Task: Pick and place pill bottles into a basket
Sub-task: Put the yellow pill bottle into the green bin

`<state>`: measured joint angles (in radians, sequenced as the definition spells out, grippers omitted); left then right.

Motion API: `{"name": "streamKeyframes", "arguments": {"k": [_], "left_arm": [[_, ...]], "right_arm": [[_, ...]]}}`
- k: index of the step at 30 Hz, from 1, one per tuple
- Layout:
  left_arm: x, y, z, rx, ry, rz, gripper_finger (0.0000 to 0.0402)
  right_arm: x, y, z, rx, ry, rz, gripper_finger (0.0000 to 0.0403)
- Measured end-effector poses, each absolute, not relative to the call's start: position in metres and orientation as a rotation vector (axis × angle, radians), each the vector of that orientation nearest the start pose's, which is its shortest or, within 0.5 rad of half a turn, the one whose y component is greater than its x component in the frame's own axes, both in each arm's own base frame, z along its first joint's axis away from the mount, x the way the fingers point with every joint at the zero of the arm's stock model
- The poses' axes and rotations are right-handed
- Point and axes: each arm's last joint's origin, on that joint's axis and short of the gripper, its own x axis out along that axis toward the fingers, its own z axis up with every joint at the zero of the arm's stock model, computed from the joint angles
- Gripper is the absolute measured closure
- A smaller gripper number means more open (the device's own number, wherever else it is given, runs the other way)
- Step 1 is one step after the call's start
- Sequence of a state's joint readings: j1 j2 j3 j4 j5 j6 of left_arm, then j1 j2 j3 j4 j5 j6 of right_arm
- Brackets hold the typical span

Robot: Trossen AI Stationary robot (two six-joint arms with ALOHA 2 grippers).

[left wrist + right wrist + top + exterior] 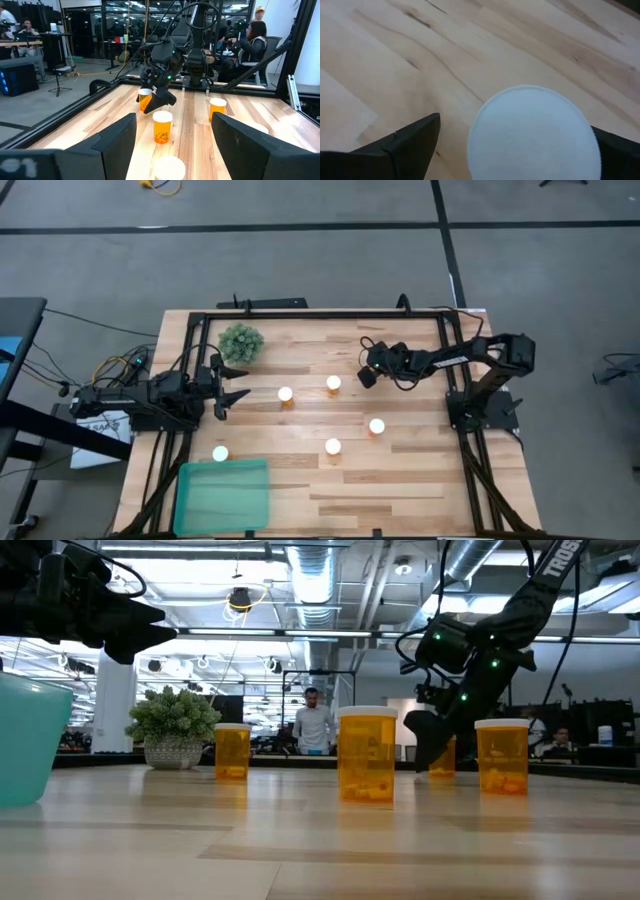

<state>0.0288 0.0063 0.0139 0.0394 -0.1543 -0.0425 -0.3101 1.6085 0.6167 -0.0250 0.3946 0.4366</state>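
Right end effector hangs open, fingers astride a pill bottle, seemingly not yet gripping; left end effector waits open; basket sits at worktop corner.

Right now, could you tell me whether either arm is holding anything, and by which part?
Nothing is held; the right gripper hangs open over a white-capped amber pill bottle.

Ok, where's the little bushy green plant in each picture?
High view: the plant stands near the table's far edge, on the left arm's side.
Low view: left of middle, just left of the leftmost bottle.
Left wrist view: not in it.
Right wrist view: not in it.
Shared landmark: the dark right gripper shows in the high, low and left wrist views.
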Motion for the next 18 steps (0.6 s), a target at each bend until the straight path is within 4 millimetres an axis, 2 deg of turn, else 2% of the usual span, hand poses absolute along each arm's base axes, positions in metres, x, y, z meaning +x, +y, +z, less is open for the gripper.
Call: {"name": "streamKeyframes", "arguments": {"k": [9,18], "left_arm": [[0.0967,0.0072,0.1714,-0.046,-0.050,0.182,0.0153],[0.0966,0.0072,0.1715,-0.051,-0.051,0.182,0.0153]], "right_arm": [[0.2458,-0.0904,0.1181,0.337,0.884,-0.856,0.0119],[0.2459,-0.0894,0.1230,0.348,0.865,-0.838,0.0168]]}}
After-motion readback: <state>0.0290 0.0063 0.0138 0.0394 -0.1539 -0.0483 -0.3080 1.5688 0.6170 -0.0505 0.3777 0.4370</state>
